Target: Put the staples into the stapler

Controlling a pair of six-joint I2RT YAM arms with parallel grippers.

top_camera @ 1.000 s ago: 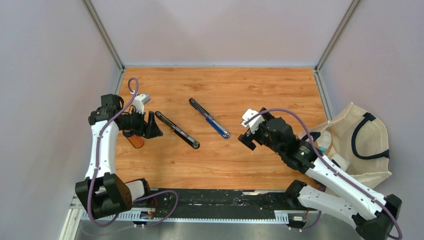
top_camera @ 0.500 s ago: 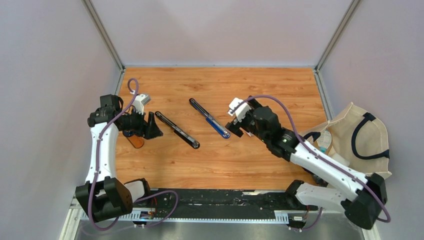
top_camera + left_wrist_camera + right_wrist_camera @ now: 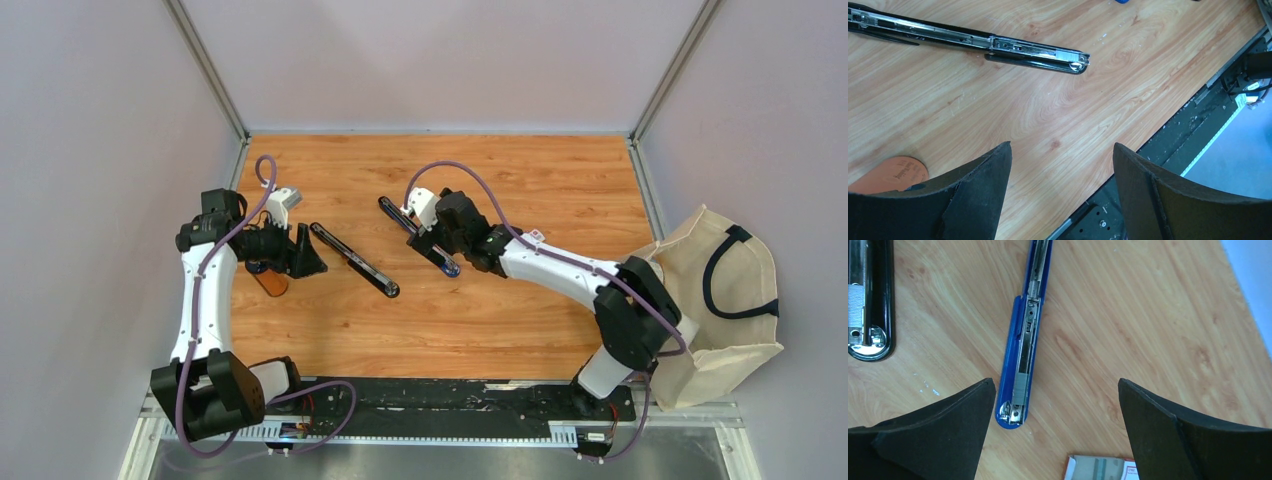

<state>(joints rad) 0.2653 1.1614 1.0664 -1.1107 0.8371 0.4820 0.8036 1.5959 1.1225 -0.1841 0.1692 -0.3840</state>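
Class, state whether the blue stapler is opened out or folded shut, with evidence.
Opened out. The blue stapler lies flat in one long line, its metal staple channel and spring exposed upward.

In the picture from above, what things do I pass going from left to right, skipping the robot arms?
orange oval → black stapler → blue stapler → bag

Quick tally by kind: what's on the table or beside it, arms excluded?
staplers: 2, the black stapler and the blue stapler, both opened flat
staple box: 1, only its edge shows in the right wrist view
orange oval piece: 1
cloth bag: 1, off the table's right edge
total: 5
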